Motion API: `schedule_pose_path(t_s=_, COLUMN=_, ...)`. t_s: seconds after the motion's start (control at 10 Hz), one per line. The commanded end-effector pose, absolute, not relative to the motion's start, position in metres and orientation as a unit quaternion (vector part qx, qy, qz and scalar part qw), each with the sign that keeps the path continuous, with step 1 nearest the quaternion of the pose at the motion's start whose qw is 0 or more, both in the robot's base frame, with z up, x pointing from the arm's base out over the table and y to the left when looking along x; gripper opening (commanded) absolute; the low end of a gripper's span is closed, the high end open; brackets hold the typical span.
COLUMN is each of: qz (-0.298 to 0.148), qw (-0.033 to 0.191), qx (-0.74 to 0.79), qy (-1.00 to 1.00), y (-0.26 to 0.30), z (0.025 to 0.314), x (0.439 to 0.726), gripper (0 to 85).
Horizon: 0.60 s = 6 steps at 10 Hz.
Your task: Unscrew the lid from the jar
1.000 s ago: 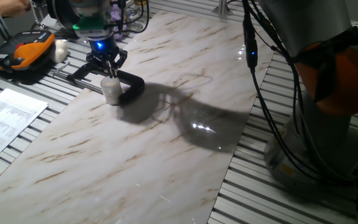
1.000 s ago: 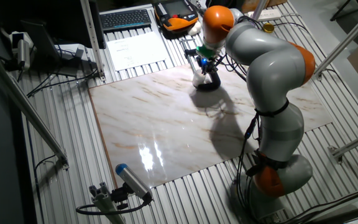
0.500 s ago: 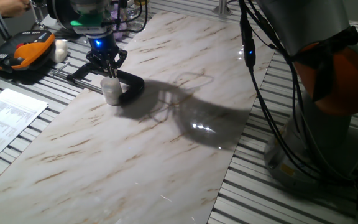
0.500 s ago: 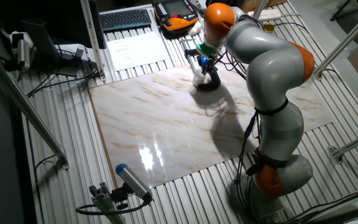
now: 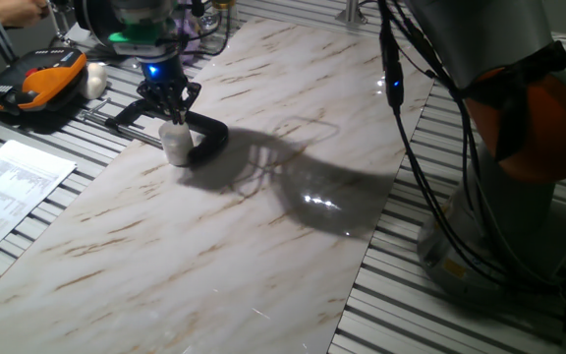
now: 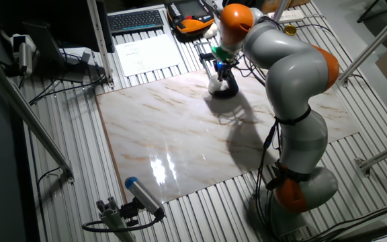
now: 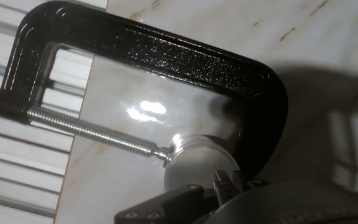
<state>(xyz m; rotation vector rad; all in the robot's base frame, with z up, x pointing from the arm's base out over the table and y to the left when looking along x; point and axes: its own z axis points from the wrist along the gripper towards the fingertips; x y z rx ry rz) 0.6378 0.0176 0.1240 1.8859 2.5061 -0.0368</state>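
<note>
Black C-clamp, printed sheet

No legible txt anywhere.

The arm is built of rounded silver-grey shells with orange rings at the joints. Black cables run along it, one carrying a small blue light. Its wrist glows green and blue above a black gripper with two thin fingers.

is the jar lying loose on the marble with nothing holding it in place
No, the jar sits inside a black C-clamp, whose threaded screw presses against its side.
</note>
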Motion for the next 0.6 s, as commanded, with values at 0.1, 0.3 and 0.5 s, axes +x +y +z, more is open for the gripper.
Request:
schedule_pose_path(t_s=0.1, qz=-0.016, qw=0.007, qx=0.607, qy=0.795, y=0.0176, z=0.1234, x=0.6379, gripper=34.0)
schedule_pose_path(t_s=0.3, qz=-0.009, qw=0.007, qx=0.607, qy=0.795, y=0.0178, z=0.1229, x=0.6378, gripper=51.0)
schedule_pose_path(t_s=0.5, qz=-0.005, qw=0.008, qx=0.606, qy=0.795, y=0.0180, z=0.1230, x=0.6380, gripper=51.0)
